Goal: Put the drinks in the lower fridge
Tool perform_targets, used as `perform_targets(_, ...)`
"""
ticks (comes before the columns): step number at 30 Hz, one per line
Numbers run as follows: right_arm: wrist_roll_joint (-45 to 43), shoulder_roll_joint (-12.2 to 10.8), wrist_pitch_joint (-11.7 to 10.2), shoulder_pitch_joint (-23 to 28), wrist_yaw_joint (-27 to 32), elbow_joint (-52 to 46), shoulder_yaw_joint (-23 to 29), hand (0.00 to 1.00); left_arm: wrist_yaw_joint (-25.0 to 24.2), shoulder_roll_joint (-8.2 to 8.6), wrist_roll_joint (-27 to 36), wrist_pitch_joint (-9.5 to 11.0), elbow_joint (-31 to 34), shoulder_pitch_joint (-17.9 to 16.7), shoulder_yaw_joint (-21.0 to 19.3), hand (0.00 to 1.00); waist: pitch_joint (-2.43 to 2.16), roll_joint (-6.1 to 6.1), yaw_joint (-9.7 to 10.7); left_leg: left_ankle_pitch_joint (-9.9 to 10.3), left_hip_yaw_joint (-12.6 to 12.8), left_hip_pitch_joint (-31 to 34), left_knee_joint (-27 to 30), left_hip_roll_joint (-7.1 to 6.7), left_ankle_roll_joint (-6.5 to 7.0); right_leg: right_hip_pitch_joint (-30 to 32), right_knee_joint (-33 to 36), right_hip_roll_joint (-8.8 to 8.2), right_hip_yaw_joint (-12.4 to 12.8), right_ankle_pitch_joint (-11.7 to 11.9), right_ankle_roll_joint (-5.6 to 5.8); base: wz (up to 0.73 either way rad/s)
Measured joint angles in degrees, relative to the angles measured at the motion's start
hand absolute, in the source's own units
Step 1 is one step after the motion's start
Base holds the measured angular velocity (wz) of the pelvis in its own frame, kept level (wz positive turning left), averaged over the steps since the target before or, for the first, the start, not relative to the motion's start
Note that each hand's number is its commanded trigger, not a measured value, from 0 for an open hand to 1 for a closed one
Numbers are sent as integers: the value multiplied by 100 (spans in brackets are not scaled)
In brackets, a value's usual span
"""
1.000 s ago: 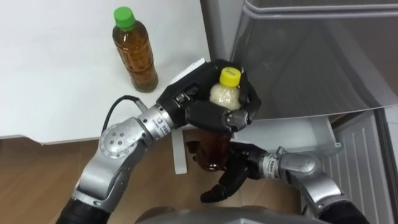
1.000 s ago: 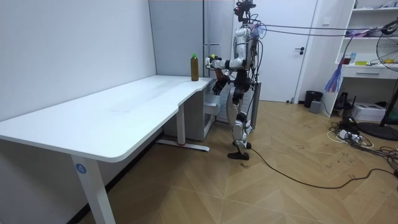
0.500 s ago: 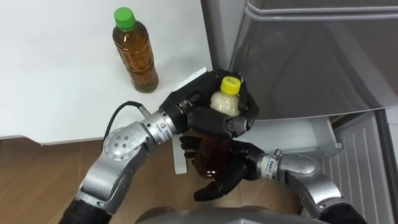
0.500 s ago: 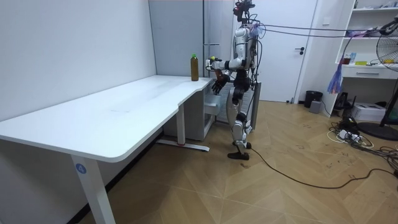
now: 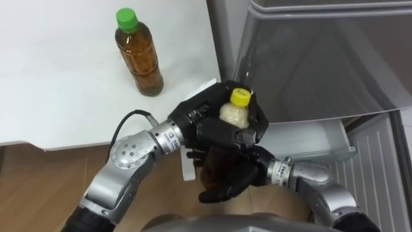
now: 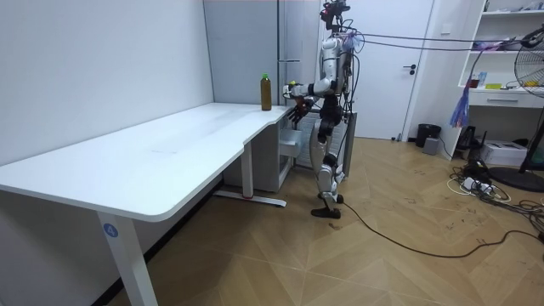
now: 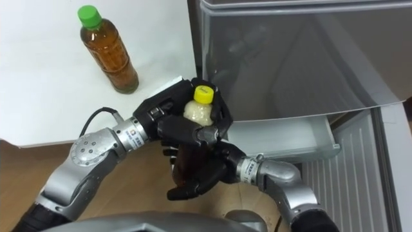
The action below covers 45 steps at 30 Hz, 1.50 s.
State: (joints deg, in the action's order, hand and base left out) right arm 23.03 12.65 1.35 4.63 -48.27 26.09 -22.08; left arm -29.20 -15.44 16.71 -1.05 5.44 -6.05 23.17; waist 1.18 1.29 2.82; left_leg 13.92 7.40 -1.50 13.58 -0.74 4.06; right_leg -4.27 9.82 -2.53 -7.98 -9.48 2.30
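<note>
Recorded a green cap over amber-brown contents on the table bottle [image 5: 138, 55]. Logged the table [image 5: 58, 77] as plain white. Noted a yellow cap, cream-white shoulder and dark reddish-brown lower body on the held bottle [image 5: 235, 111]. Found the left hand [image 5: 212, 122] and right hand [image 5: 232, 180] black, with silver-grey forearms. Logged the fridge [image 5: 322, 58] as grey and the floor [image 6: 340, 255] as brown herringbone wood.

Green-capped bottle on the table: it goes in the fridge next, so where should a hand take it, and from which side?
Probably round the wide body of the green-capped bottle, below its narrowing shoulder, coming sideways from the robot's right: it stands upright and alone near that edge of the white table.
</note>
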Motion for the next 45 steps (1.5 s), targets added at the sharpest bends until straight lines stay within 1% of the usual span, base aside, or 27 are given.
perform_targets(2,171,67,1,0,7,0,-102,100,-9,-15,-78,-2,0,0,34,100,0,0,-2,0,1,2,-2,0,0,5,0,0,3,0,0,0)
perform_targets(4,190,85,1,0,8,0,-119,100,-10,-42,-111,-2,0,0,67,100,-1,0,-2,0,1,4,-3,0,0,9,0,0,4,0,0,0)
perform_targets(11,188,90,-19,-1,-1,-3,-151,100,-17,-63,-73,-5,0,0,63,100,-3,-3,-12,0,-1,-8,13,-1,0,-9,0,-3,0,0,0,0)
perform_targets(14,174,94,-94,-1,-74,-3,-154,100,-12,-52,3,-15,0,0,21,100,-3,-3,-8,0,-1,-7,16,-1,0,-11,1,-3,-4,0,0,0)
perform_targets(16,168,106,-202,1,-125,-2,-156,100,18,-50,148,-28,-1,0,-13,100,-3,-3,10,0,-6,-10,19,0,0,-25,-1,-3,-17,0,0,0)
perform_targets(17,173,107,-237,0,-119,-2,-153,100,42,-40,178,-28,0,0,-30,78,-3,-1,7,0,-6,-11,11,0,0,-28,0,-1,-6,0,0,0)
perform_targets(18,175,106,-252,1,-115,-2,-153,100,45,-30,178,-28,0,0,-38,0,-3,0,6,0,-5,-11,6,0,0,-28,0,-1,-5,0,0,0)
perform_targets(27,175,113,-253,7,-147,0,-167,100,87,-43,174,-27,0,0,-48,0,-9,22,9,0,-4,-14,10,0,0,-27,-1,-3,-17,0,0,0)
perform_targets(32,175,126,-249,12,-191,0,-154,100,124,-55,176,-27,0,0,-125,0,-11,66,5,0,1,-9,7,-1,0,-16,2,-3,-6,0,0,0)
perform_targets(39,178,139,-247,13,-191,18,-144,100,122,-83,176,-26,0,0,-92,0,-10,71,8,0,-1,16,18,-1,0,-14,2,-3,-16,0,0,0)
perform_targets(41,179,185,-247,13,-191,17,-146,100,122,-83,176,-26,1,0,-78,0,-10,70,12,0,-1,30,27,-1,0,-14,2,-2,-15,0,0,0)
perform_targets(45,178,205,-247,14,-191,18,-147,100,122,-83,176,-24,1,1,-60,0,-10,69,18,0,-4,39,47,-1,0,-14,3,-3,-15,1,-1,0)
